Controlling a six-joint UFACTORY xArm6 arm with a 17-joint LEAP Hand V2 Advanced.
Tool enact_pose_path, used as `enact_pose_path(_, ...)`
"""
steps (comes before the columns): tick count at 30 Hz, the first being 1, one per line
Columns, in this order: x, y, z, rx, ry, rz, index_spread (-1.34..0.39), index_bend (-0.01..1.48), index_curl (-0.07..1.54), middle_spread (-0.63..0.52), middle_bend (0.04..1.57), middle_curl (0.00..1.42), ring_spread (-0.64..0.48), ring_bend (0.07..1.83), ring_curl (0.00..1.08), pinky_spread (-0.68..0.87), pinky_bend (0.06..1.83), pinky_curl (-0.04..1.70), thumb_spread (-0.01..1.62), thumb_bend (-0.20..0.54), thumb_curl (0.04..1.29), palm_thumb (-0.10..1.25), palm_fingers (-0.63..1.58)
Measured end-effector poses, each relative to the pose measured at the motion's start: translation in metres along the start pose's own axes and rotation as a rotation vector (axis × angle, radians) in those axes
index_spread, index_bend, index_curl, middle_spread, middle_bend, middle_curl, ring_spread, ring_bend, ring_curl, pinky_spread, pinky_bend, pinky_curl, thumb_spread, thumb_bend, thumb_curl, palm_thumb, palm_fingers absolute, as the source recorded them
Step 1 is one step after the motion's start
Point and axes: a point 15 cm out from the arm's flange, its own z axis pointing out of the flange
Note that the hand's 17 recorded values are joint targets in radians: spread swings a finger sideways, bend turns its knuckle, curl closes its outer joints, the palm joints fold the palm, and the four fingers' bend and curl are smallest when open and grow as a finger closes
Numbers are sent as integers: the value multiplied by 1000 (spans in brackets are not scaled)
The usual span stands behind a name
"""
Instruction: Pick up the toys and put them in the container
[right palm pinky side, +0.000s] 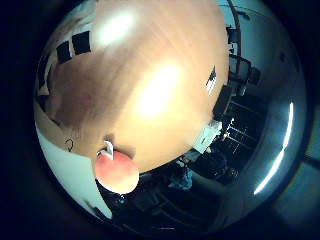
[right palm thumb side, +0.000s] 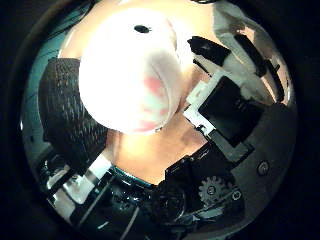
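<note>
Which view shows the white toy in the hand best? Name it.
The thumb side palm view. The white toy with pink blotches fills much of it, close to the palm, the hand's fingers curled round it. The little finger side view shows only a reddish rounded bit.

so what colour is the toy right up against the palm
Mostly white with pink-red blotches, seen best in the thumb side palm view: the toy.

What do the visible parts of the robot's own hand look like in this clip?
In the thumb side palm view the hand shows boxy black segments joined by white brackets, a small grey gear and a teal rim near the base.
</note>
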Motion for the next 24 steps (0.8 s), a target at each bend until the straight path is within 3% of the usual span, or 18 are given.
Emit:
enact_pose_path(4,5,9,-20,11,17,17,-406,689,973,-222,1109,892,-254,1281,683,-362,989,873,1050,-32,465,1036,949)
enact_pose_path(8,11,15,-37,29,38,32,-438,529,944,-252,1057,861,-281,1228,655,-440,893,838,1030,-35,444,888,710)
enact_pose_path(9,11,17,-40,29,40,33,-448,415,894,-265,1019,838,-289,1206,646,-421,821,827,1031,-36,431,844,493)
enact_pose_path(11,9,21,-42,17,34,34,-468,345,819,-274,912,783,-285,1124,610,-296,695,800,1028,-33,414,809,220)
enact_pose_path(13,5,28,-40,-9,21,30,-463,288,732,-258,772,711,-263,995,558,-135,684,776,1018,-39,391,763,84)
enact_pose_path(18,-10,36,-41,-70,-14,-6,-417,169,526,-125,421,502,-77,666,395,245,639,649,998,-36,344,682,-36)
enact_pose_path(24,-19,29,-46,-68,-16,-28,-398,151,371,-33,234,385,77,499,305,360,544,510,995,-29,319,649,-32)
